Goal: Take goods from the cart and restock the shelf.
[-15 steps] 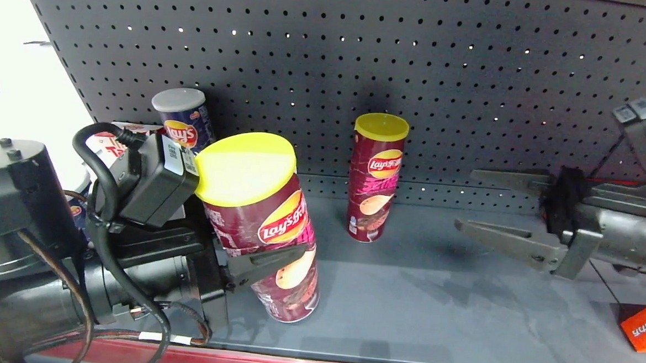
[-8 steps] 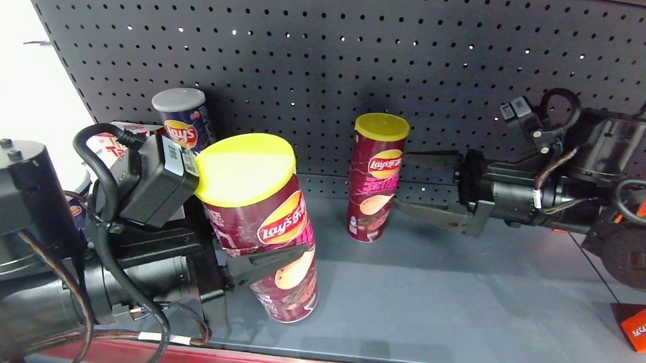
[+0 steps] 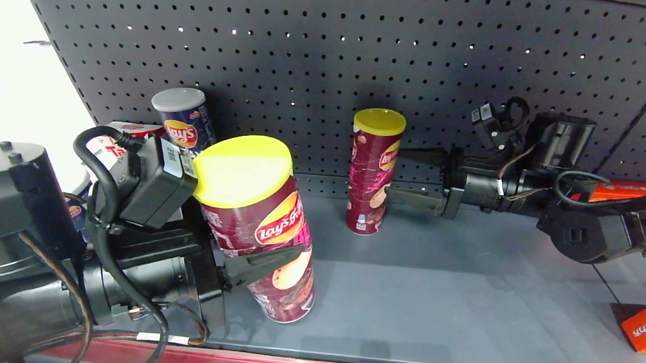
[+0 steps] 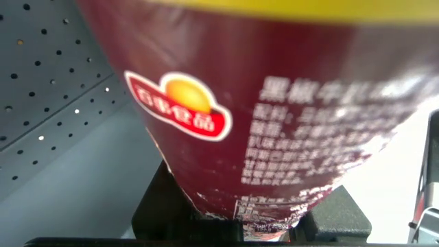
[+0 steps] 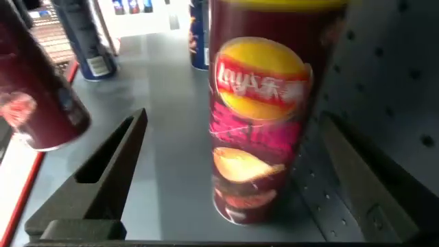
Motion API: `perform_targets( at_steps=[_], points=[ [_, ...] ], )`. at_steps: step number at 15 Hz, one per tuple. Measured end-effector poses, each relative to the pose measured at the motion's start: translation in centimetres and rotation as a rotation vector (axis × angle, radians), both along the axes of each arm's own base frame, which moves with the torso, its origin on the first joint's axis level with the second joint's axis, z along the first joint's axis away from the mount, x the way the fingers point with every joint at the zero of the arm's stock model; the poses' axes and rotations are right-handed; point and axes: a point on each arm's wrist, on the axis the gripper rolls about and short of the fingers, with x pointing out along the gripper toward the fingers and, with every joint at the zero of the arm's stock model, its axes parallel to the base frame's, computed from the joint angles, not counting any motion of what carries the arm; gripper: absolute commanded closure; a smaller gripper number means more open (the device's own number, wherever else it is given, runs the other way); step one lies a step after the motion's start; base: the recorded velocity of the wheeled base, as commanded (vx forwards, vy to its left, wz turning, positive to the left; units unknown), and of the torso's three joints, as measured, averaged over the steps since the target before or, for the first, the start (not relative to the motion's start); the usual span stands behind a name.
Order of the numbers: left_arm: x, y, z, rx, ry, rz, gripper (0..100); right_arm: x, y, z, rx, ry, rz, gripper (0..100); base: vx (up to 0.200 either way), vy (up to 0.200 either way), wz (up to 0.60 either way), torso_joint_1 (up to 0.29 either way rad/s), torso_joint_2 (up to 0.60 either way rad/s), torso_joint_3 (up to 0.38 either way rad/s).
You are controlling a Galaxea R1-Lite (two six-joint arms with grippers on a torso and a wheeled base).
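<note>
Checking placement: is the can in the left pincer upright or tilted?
Tilted: the can in the left pincer has its lid well left of its base.

Head camera overlooks shelf (image 3: 449,310); wrist cameras close-in.

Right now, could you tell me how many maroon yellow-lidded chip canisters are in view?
2. The tilted canister is held by the left gripper at the shelf front; the upright canister stands farther back between the right gripper's open fingers. More may be hidden.
</note>
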Motion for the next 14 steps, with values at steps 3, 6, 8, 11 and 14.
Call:
perform_targets(
  at_steps=[3, 6, 8, 11, 14],
  points=[
    [0.0, 0.0, 0.0, 0.0, 0.0, 0.001, 100, 0.5, -0.2, -0.8, -0.011, 0.009, -0.011, 0, 0.0, 0.0, 0.0, 0.0, 0.0, 0.0],
    [0.0, 0.0, 0.0, 0.0, 0.0, 0.002, 100, 1.2, 0.0, -2.1, -0.027, 0.025, -0.011, 0, 0.0, 0.0, 0.0, 0.0, 0.0, 0.0],
    [0.0, 0.1, 0.0, 0.0, 0.001, 0.003, 100, 1.6, 0.3, -3.0, -0.032, 0.038, -0.006, 0, 0.0, 0.0, 0.0, 0.0, 0.0, 0.0],
    [0.1, 0.1, 0.0, 0.0, 0.001, 0.007, 100, 1.7, 1.1, -4.1, -0.037, 0.051, 0.012, 0, 0.0, 0.0, 0.0, 0.0, 0.0, 0.0],
    [0.2, 0.3, 0.0, 0.0, 0.0, 0.014, 100, 0.9, 1.6, -5.1, -0.05, 0.081, 0.031, 0, 0.0, 0.0, 0.0, 0.0, 0.0, 0.0]
  ],
)
